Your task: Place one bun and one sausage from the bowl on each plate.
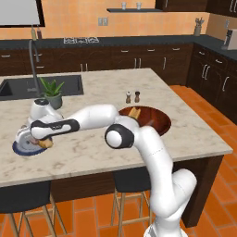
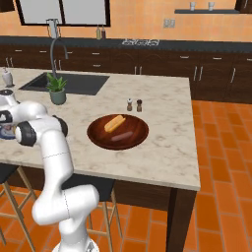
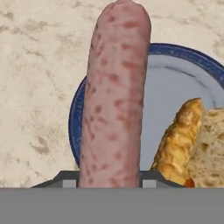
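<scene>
Over the dark blue plate [image 3: 175, 83] (bun [image 3: 192, 144] aboard), gripped sausage [image 3: 116, 96]

A mottled, matt skin is shown on the sausage [image 3: 114, 96]; the countertop [image 1: 185, 125] is rendered as polished, veined stone.

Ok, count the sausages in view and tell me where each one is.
2. One sausage is gripped in the end effector, above the dark blue plate that already holds a bun. The other sausage lies in the brown bowl.
</scene>
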Controlling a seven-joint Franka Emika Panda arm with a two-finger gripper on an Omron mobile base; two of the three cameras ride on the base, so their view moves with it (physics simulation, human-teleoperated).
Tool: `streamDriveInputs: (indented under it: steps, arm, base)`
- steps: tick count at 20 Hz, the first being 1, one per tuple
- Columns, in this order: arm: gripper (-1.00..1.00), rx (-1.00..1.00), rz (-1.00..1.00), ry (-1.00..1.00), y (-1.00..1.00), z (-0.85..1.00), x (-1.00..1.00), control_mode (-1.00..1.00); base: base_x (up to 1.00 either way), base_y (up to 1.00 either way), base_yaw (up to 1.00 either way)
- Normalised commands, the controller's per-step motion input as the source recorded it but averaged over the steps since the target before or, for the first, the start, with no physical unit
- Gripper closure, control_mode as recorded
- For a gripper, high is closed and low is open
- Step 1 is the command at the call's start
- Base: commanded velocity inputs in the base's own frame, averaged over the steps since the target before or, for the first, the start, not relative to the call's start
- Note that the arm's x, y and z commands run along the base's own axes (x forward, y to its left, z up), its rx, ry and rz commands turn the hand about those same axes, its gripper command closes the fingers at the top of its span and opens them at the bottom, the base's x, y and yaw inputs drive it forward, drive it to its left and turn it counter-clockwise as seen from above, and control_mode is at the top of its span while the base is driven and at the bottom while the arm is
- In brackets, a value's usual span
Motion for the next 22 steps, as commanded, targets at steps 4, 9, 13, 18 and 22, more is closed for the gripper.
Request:
streamDriveInputs:
  steps: [4, 9, 13, 18, 22]
  arm:
    - [-1.0, 0.0, 0.0, 0.0, 0.06, -0.03, 0.03, -1.0]
    - [-1.0, 0.0, -0.01, 0.0, 0.0, 0.0, 0.0, -1.0]
    - [-1.0, 0.0, -0.07, 0.0, -0.07, 0.04, 0.0, -1.0]
    - [-1.0, 0.02, -0.06, 0.0, -0.34, 0.34, -0.19, -1.0]
    - [-1.0, 0.02, -0.03, -0.06, -0.9, 0.02, -0.59, -1.0]
  base:
    - [0.0, 0.0, 0.0]
    - [0.0, 0.0, 0.0]
    - [0.0, 0.0, 0.0]
    - [0.0, 0.0, 0.0]
    - [0.0, 0.0, 0.0]
